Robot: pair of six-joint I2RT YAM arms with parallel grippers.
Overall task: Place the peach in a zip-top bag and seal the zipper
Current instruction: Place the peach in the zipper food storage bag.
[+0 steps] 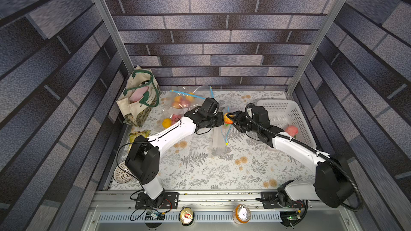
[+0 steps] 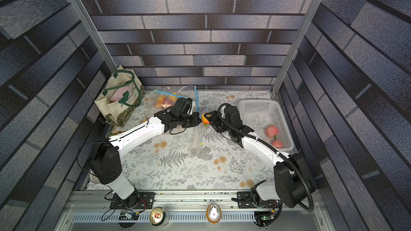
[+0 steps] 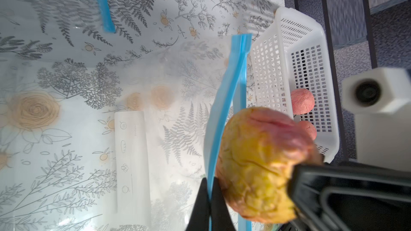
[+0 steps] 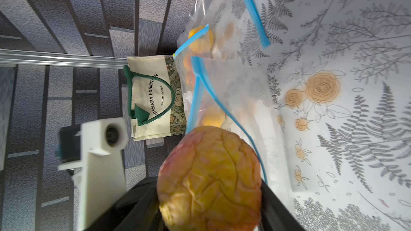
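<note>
The zip-top bag (image 3: pixel 222 116) is pinched at its rim by the left end effector (image 3: pixel 209 198), apparently so the peach (image 4: pixel 209 181), clamped in the right end effector (image 1: pixel 232 118), can enter.

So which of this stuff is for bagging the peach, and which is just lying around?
In use: peach, held by right tool; zip-top bag, pinched by left tool.
Lying about: tote bag, filled fruit bag, cans.

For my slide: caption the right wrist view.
Right pincer holds a peach at the open mouth of a zip-top bag.
</note>
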